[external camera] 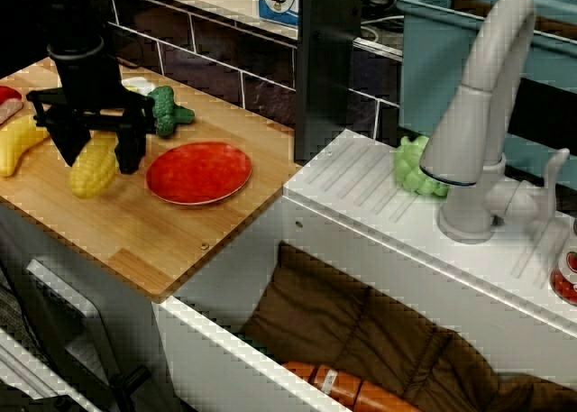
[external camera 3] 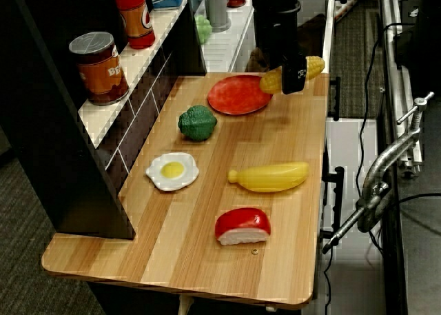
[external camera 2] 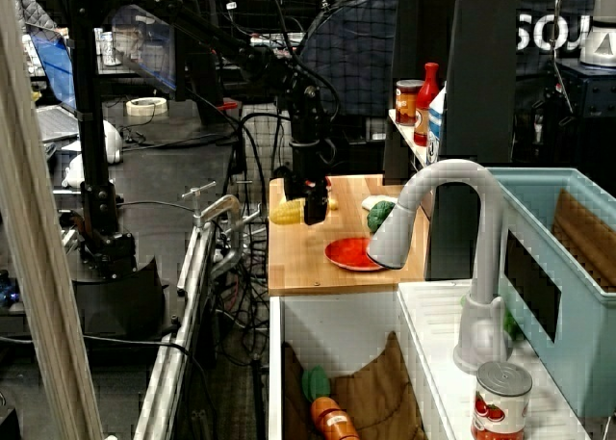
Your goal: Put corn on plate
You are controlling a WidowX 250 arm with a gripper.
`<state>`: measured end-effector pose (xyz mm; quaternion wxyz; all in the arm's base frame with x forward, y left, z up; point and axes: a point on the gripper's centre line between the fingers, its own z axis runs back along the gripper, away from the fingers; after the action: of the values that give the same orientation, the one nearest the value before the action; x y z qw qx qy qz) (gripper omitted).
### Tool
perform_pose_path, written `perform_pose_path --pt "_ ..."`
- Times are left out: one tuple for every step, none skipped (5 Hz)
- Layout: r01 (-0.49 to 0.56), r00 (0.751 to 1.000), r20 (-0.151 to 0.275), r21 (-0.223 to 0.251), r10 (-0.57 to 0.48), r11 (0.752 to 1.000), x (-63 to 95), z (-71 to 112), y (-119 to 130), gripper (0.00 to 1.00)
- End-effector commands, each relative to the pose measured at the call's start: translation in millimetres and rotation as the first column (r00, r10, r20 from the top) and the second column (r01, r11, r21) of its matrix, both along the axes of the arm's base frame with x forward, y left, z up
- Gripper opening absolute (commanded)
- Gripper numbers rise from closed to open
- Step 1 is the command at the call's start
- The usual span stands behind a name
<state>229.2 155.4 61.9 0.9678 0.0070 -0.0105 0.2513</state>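
Gripper: gripper (external camera: pixel 94 151) is pinching the corn (external camera: pixel 93 167) just beside the plate (external camera: pixel 199 172).
Advice: carrying it level over the plate centre, then lowering.

On the wooden counter (external camera 3: pixel 207 246), seen from its far end, the plate (external camera 3: pixel 238 96) lies at the sink end, with the corn (external camera 3: pixel 272 83) in the gripper (external camera 3: pixel 293 77) just right of it, above the counter. Nearer the camera come the broccoli (external camera 3: pixel 197 122), then the fried egg (external camera 3: pixel 172 171) with the banana (external camera 3: pixel 270 177) to its right, then the sushi (external camera 3: pixel 242 225) nearest
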Motion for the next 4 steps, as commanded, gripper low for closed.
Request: perform_pose_path --pt "-0.040 0.999 -0.032 0.007 0.040 0.999 32.6 -3.0 -27 0.00" --pt "-0.066 0.997 -0.037 -0.009 0.066 0.998 50.1 5.7 -30 0.00" --pt "-0.079 0.996 -0.039 0.006 0.079 0.997 57.8 5.4 -24 0.00" --pt "-0.068 0.996 -0.049 0.035 0.070 0.997 52.6 -3.0 -10 0.00"
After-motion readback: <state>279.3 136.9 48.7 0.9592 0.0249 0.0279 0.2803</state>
